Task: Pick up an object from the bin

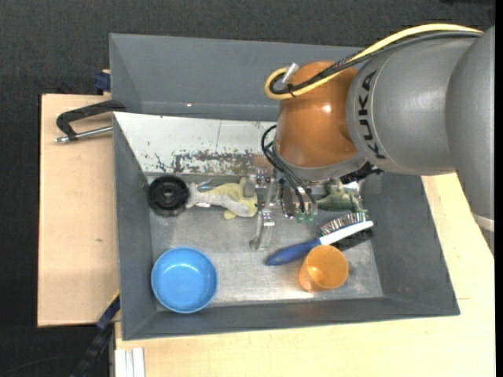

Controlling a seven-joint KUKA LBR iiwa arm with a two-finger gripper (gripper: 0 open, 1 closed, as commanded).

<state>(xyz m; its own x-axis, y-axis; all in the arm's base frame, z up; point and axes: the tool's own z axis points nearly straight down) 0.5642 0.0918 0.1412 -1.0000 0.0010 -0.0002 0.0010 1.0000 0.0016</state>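
My gripper [262,225] hangs low over the middle of the bin floor, under the orange wrist cover. Just to its left lies a yellow and white toy animal, near the back wall. To its lower right lies a brush [292,252] with a blue handle and dark bristles, its handle end close to the gripper's tip. An orange cup [323,269] lies on its side right below the brush. Nothing shows in the gripper's grasp.
A black round cap [167,195] sits at the back left. A blue bowl [183,280] stands in the front left corner. Something green [339,203] is partly hidden beneath the arm at the right. The arm covers the bin's back right.
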